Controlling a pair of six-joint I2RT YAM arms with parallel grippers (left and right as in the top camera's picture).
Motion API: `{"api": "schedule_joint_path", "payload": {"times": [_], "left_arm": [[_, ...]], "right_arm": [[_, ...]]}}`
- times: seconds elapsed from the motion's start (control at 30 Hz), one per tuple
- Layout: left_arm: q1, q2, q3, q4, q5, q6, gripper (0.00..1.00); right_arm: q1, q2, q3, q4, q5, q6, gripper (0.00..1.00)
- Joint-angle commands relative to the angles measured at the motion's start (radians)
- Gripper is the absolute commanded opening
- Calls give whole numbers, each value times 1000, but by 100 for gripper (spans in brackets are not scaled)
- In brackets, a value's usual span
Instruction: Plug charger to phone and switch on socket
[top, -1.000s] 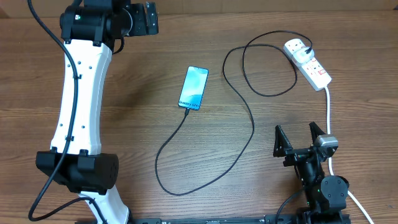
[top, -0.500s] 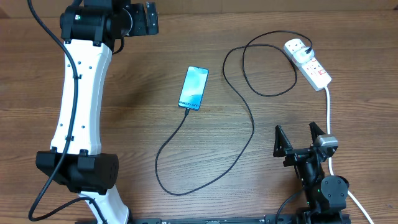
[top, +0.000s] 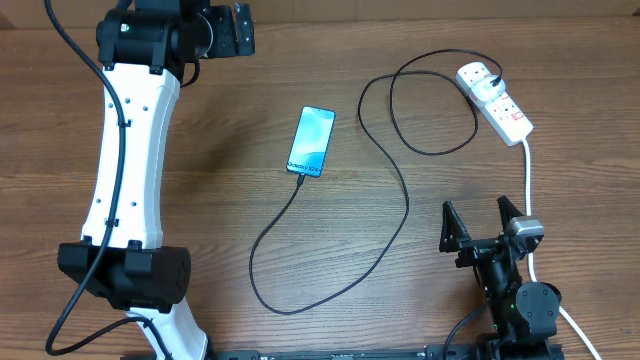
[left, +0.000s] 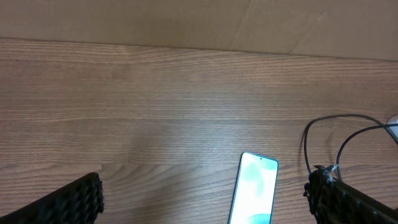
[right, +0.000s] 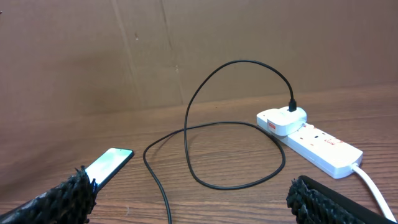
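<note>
Two arms stand over a wooden worktop (top: 300, 110), seen from overhead. Far left: the left arm reaches toward the far edge, its left pincer (top: 232, 30) wide apart and empty, well clear of every object; in the left wrist view its two dark fingertips (left: 74, 202) frame wood and the phone. Centre: the phone (top: 311, 140) lies flat, screen up, light blue-teal, slightly tilted. At the phone's near short edge the charger (top: 400, 200) meets it with its connector tip; whether the tip is fully seated cannot be told. From there the thin black cable runs toward the near edge, curves in a large loop across the worktop, then rises toward the far right and forms a second, smaller loop. Right: the cable ends at a white plug adapter (top: 476, 76) seated in the far end of the socket (top: 505, 110), a white strip lying diagonally, with red markings on its top face. A white cord (top: 528, 180) leaves the strip's near end and passes beside the right arm. Near right: the right pincer (top: 480, 222) stands wide and empty, apart from the socket.
</note>
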Motion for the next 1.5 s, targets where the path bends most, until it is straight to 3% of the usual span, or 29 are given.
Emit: {"api": "schedule_joint_path", "payload": {"times": [0.0, 0.77, 1.47], "left_arm": [[-7, 5, -2, 1, -13, 16, 100], [-7, -23, -29, -89, -43, 20, 100], [-6, -152, -214, -22, -50, 20, 100]], "right_arm": [[5, -12, -11, 6, 9, -2, 100], [5, -12, -11, 6, 9, -2, 100], [5, -12, -11, 6, 9, -2, 100]]}}
